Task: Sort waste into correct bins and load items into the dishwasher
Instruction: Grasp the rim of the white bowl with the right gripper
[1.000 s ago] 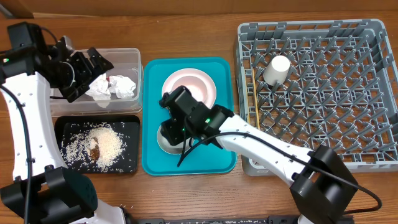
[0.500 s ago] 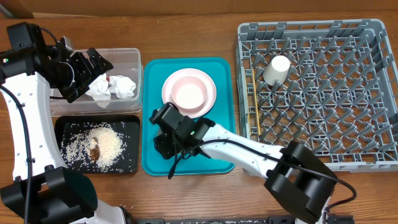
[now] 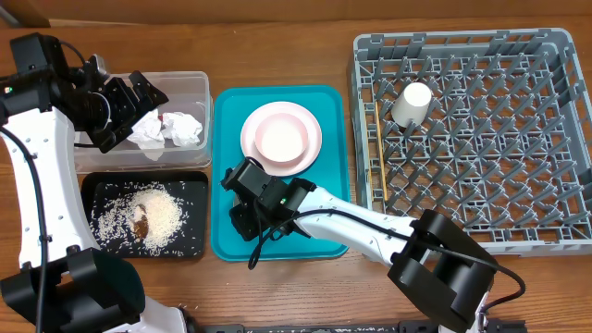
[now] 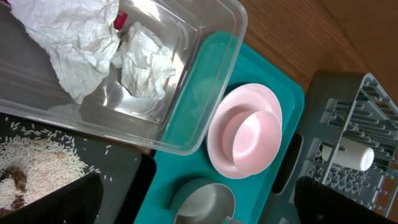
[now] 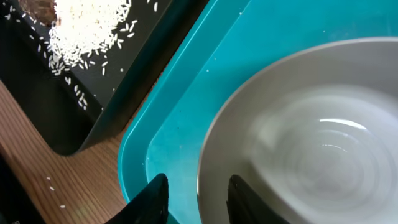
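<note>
Right gripper (image 5: 198, 199) has shifted lower over the tray (image 5: 180, 118), jaws apart astride the rim of the grey bowl (image 5: 311, 143); a shallow pinch could slip. Left gripper (image 3: 137, 109) gapes idle.

Left: napkins (image 3: 171, 129) in tub (image 3: 185, 78), rice (image 3: 162, 217) in shallow tray (image 3: 190, 242) before it. Centre: serving tray (image 3: 328, 102) bearing plate (image 3: 313, 141). Right: cup (image 3: 413, 102) in rack (image 3: 499, 139).

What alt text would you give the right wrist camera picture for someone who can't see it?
The right gripper straddles the rim of a grey-white bowl, one finger outside and one inside, not yet clamped. The bowl sits in a teal tray. Beside it, a black tray holds loose rice.
</note>
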`<state>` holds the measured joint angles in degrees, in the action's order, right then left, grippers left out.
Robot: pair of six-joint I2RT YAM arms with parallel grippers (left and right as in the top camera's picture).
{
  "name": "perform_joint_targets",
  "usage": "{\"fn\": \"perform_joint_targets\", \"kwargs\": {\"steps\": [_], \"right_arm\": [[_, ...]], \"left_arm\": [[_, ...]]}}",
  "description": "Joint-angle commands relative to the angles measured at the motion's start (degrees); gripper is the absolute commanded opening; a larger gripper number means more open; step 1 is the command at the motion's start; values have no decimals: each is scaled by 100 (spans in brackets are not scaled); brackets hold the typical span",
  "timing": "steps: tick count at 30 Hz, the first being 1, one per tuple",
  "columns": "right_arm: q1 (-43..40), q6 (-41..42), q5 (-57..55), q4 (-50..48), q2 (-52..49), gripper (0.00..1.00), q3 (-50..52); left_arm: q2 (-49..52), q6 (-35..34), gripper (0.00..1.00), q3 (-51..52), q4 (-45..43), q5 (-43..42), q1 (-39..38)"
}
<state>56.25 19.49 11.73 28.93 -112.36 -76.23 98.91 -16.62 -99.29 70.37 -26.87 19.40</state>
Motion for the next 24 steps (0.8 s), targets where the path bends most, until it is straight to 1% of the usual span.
{"fn": "perform_joint_targets", "kwargs": {"steps": [1,7,13,24], "right_arm": [[-2,7,-13,9,2,33,11],[2,7,-35,87,-31,33,11],[-15,22,-662,229,-61,33,11],[-208,162,-682,323,-59,33,9]], "left_arm": [[31,-76,100,-138,7,50,9],[31,-76,100,-138,7,50,9],[31,-76,100,-138,7,50,9],[31,-76,100,-138,7,50,9]]}}
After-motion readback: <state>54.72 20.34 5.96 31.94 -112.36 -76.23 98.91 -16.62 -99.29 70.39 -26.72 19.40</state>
